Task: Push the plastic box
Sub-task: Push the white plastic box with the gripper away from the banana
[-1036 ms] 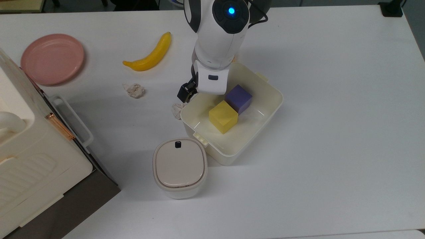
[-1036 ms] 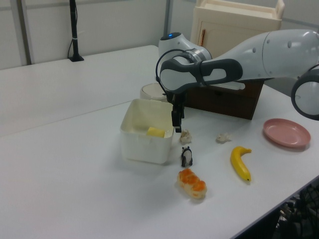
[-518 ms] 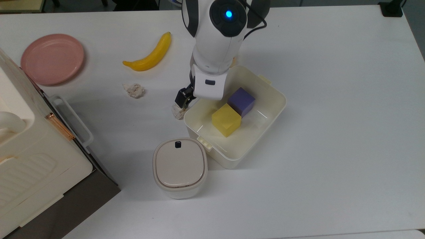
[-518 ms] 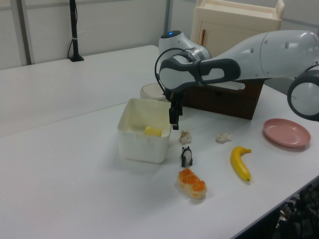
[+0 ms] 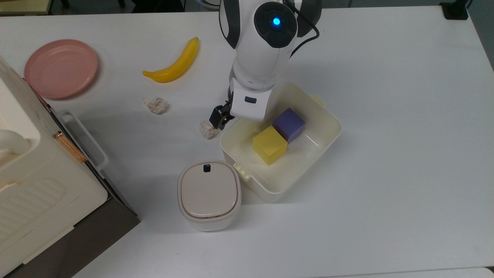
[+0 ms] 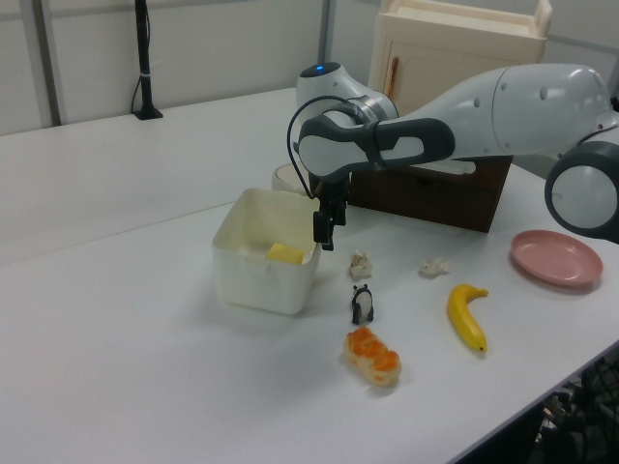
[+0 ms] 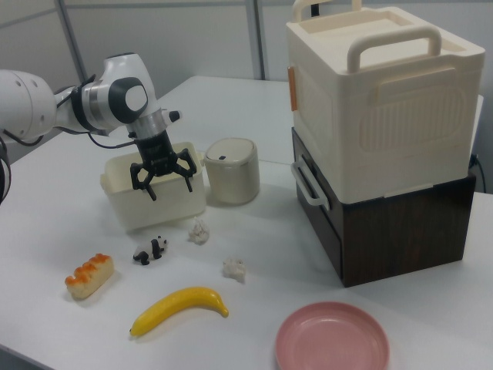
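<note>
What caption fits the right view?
Open gripper pressed against the plastic box wall, beside the lidded bin.

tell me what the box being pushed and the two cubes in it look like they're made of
Plastic box: likely thin glossy plastic, with highlights on its floor and moulded latch tabs. Yellow cube and purple cube: matte, no glare, possibly foam or painted wood.

Bright, even overhead light washes the white tabletop (image 5: 386, 116) in the top view, leaving only soft, pale shadows, like the one toward 7 o'clock of the plastic box (image 5: 308, 170). The left view looks slightly hazy and greyer; the right view is clear.
</note>
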